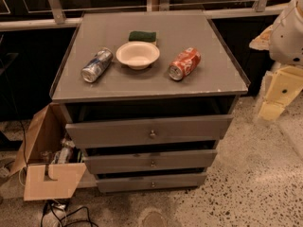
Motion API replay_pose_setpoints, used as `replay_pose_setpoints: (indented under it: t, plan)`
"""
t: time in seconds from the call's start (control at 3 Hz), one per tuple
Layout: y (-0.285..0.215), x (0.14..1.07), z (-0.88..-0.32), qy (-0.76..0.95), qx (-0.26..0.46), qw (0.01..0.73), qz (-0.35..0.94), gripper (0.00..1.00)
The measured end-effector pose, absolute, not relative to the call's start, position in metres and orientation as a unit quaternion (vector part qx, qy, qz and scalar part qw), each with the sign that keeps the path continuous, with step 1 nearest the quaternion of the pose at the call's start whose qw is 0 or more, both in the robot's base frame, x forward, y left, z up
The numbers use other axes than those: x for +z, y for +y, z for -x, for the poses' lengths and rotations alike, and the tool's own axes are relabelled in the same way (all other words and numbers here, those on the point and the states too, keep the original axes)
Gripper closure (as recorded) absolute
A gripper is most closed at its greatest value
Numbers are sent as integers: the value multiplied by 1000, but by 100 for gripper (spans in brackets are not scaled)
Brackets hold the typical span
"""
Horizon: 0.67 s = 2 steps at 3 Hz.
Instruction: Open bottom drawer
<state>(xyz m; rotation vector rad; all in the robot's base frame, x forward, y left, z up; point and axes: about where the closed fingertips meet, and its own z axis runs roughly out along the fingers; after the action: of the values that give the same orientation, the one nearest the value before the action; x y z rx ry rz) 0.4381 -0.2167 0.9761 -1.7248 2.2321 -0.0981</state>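
Fingers are spread fully open; pale yellow gripper [268, 110] hangs beyond the right edge of the grey cabinet top [215, 34], apart from the slim grey bottom drawer [152, 181].

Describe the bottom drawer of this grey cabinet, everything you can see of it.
The bottom drawer is the lowest and slimmest of three grey fronts. It looks matte, like painted metal or laminate, with a small round metal knob at centre. It sits level just above the speckled floor, under the mid-sized drawer, with a dark gap between them. Its inside is hidden. Nothing touches it; the end effector is at the right edge of view, well clear.
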Motion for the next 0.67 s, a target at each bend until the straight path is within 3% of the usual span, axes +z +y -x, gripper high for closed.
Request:
replay_pose_setpoints:
  t: [0.67]
  plan:
    - [-216,963,-435,784,-27,161,599,0]
